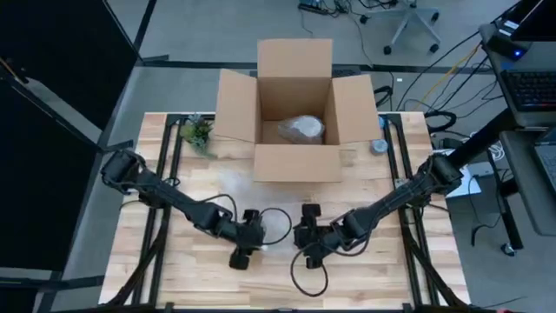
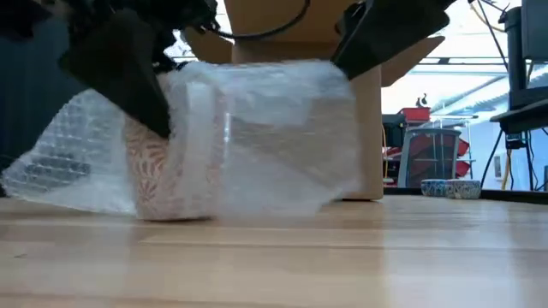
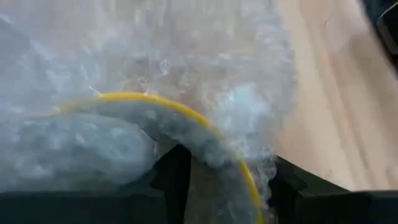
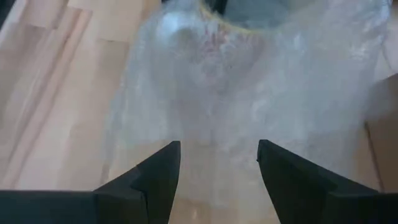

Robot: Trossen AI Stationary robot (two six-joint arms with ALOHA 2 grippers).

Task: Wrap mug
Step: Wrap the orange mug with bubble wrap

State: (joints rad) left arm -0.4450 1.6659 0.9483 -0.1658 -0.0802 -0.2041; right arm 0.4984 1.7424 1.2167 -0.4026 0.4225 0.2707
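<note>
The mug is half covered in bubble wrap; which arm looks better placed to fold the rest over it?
Probably the right. The left gripper sits against the mug and its yellow rim, seemingly steadying it. The right gripper is open, facing the loose bubble wrap.

Left arm (image 1: 165, 193) reaching from left edge toward centre, elbow bent, wrist angling inward and down. Left gripper (image 1: 246, 239) sitting low near table middle, fingers (image 3: 171, 177) standing apart, tips pressing into what lies between them. Right arm (image 1: 408, 189) extending from right edge, mirroring left, forearm sloping toward centre. Right gripper (image 1: 307, 235) facing left gripper, just beside it, fingers (image 4: 158, 177) spreading wide, nothing gripped between tips.
</note>
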